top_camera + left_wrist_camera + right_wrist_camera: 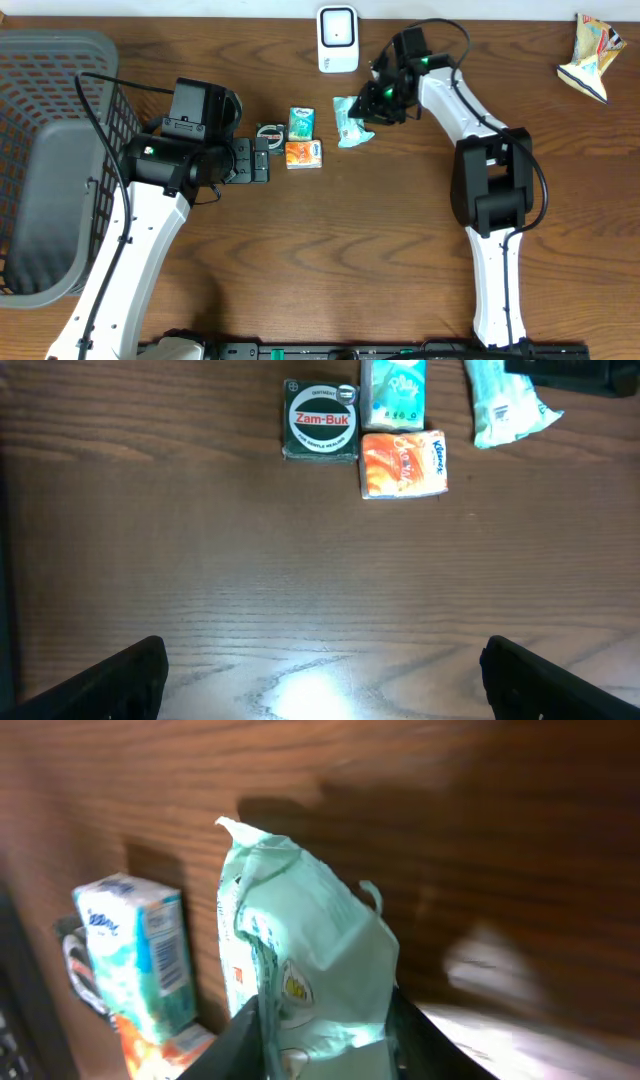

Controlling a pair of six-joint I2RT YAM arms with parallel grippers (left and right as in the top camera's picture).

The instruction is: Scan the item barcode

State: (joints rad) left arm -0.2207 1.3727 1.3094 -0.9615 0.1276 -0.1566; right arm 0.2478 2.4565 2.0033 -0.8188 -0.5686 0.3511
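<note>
1. Got a grey mesh basket [60,60] hogging the 9 o'clock edge of the wooden table [400,250], plus a crumpled snack bag [590,45] way off at 2 o'clock.
2. Spotting a white scanner [338,38] at 12 o'clock from the mint-green packet [350,122], near but apart, bare wood between.
3. Pretty crowded at the packet's 9 o'clock: green tissue pack [301,121] just beside it, orange Kleenex pack [303,153] right up against that one at 8 o'clock, Zam-Buk tin [268,133] further out at 9.
4. Seeing the left gripper [262,160] just past the tin at 9 o'clock, jaws spread wide over bare wood, gripping nothing.
5. Seeing the right gripper [325,1030] closing on the packet's upper middle, packet poking up between the fingers [235,1040].
6. Looks-wise: pale mint crinkly plastic, pointed sealed corner on top, small print and a yellowish logo on the face. Can't make out a barcode, and can't tell if it's touching the table.
</note>
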